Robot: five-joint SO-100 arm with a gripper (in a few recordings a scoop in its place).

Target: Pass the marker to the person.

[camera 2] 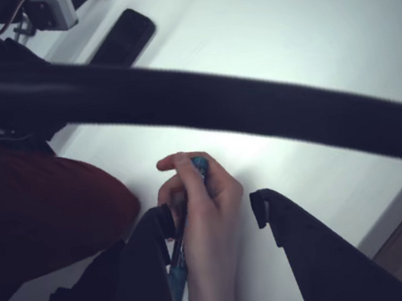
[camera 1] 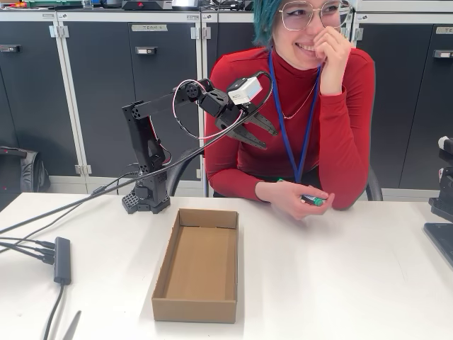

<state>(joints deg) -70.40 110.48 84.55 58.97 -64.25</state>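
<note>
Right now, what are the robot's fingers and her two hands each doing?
Gripper: open, holding nothing, raised above the table.
Person's lower hand: closed around the marker.
Her other hand: raised at her face, holding nothing visible.

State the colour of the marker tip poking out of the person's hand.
Green; the marker in the person's hand shows it best in the fixed view.

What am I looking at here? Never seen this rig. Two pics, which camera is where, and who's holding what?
A small black robot arm stands at the table's far edge; its two-finger gripper hangs open and empty above the surface. One picture comes from a fixed camera facing the table. The other rides on the arm's wrist, so the dark fingers frame its bottom edge. The person in red sits behind the table, holding the marker in the hand resting on it. Also there: an open, empty cardboard box and cables.
</note>
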